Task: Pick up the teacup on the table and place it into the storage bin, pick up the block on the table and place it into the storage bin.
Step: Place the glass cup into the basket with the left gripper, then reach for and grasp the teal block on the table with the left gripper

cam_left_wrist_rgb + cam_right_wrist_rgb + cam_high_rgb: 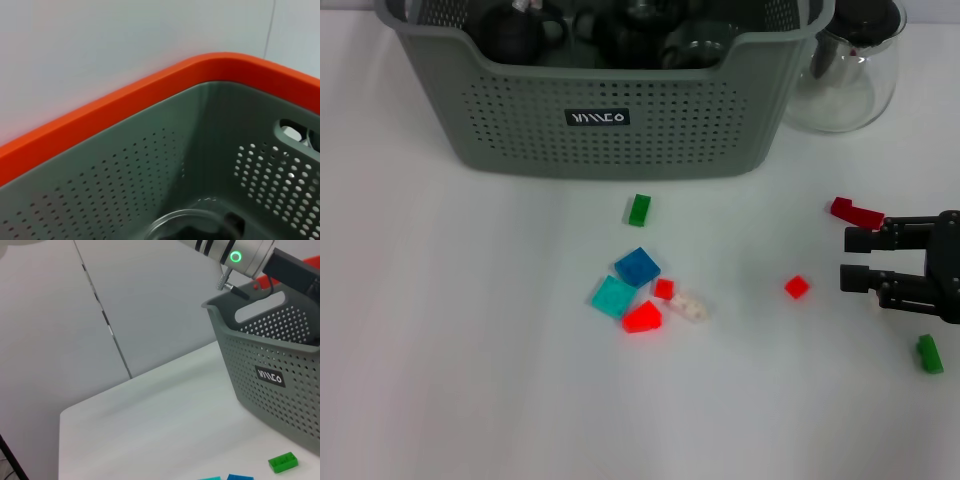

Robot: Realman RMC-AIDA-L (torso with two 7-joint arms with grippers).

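1. Head view: large grey-green storage bin (610, 130) at the far edge of the white table (440, 340), plastic walls perforated in neat rows, small black label on the front face. Inside, dark rounded shapes, probably teacups and a pot already stowed; no teacup to be seen out on the table. Just beside the bin, toward the robot's right, a clear glass jug (845, 75) with a dark lid.

2. Same view, nearer: hard, glossy toy blocks scattered loose. Green block (639, 209) alone, nearest the bin. Touching cluster in the middle: blue block (637, 266), teal block (614, 296), red wedge (642, 317), small red cube (663, 289), pale translucent brick (688, 307). Apart from these, a red cube (797, 287), a flat red piece (856, 213) and a second green block (929, 353).

3. Right gripper (856, 259), black and boxy, well above the table at the right side, fingers parted with nothing between them, pointed toward the lone red cube; likely lining up for a block pickup.

4. Left wrist view: looking down into an inner corner of the bin, dotted grey wall, orange rim band (125, 105), cut-out handle, a glass rim at the bottom. Left gripper itself unseen here; its opening cannot be told.

5. Right wrist view: bin wall, label and handle slot, left arm (240, 255) with a green light poised above the rim, probably parked over the drop point. Green block near the bin's foot.
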